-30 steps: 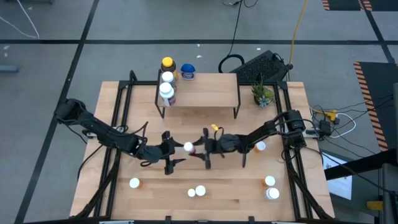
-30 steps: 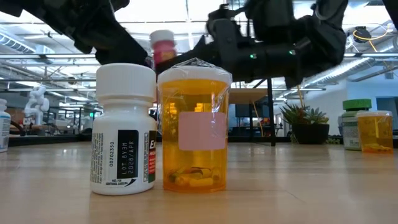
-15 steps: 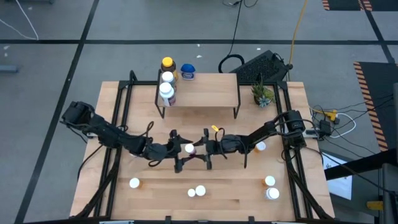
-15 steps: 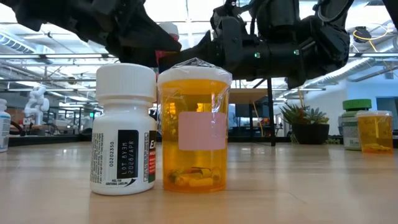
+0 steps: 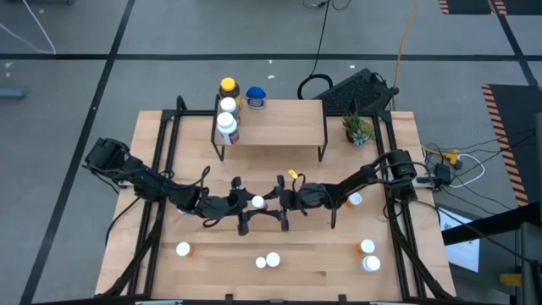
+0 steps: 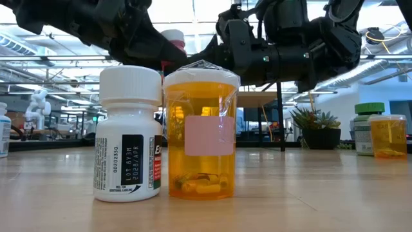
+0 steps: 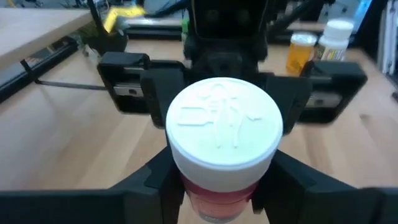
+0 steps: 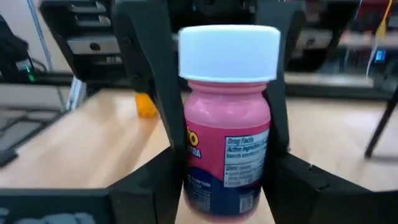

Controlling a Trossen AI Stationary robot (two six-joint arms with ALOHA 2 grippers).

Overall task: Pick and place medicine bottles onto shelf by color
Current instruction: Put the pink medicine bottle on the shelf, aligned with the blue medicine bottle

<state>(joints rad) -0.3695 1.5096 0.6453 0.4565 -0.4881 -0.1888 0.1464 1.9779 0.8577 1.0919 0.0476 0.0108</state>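
**Observer:** Above the middle of the light-wood tabletop (image 5: 296,254), you have both arms meeting nose to nose. Between them sits the pink, white-capped medicine bottle (image 5: 257,201), lifted off the wood.

**Operator:** Who has it?

**Observer:** Your right gripper (image 8: 221,180) is clamped on the pink body, a dark finger (image 8: 155,93) pressed to each side. Your left gripper (image 7: 217,180) is closed around the same bottle from the opposite direction, with its fingers (image 7: 152,180) against the body just under the white cap. So both are grasping it at once.

**Operator:** And the shelf?

**Observer:** Your small light-wood shelf on thin dark legs (image 5: 284,127) stands at the far side, well apart from the grippers. On its left end you have two white-capped bottles (image 5: 226,114); a yellow-capped bottle (image 5: 228,87) and a blue-capped one (image 5: 256,97) sit at its back edge.

**Operator:** Anything else loose?

**Observer:** Near the front edge you have a white bottle with a white cap (image 6: 129,135) touching a translucent orange vial (image 6: 201,132). More white-capped bottles (image 5: 367,254) stand at the right.
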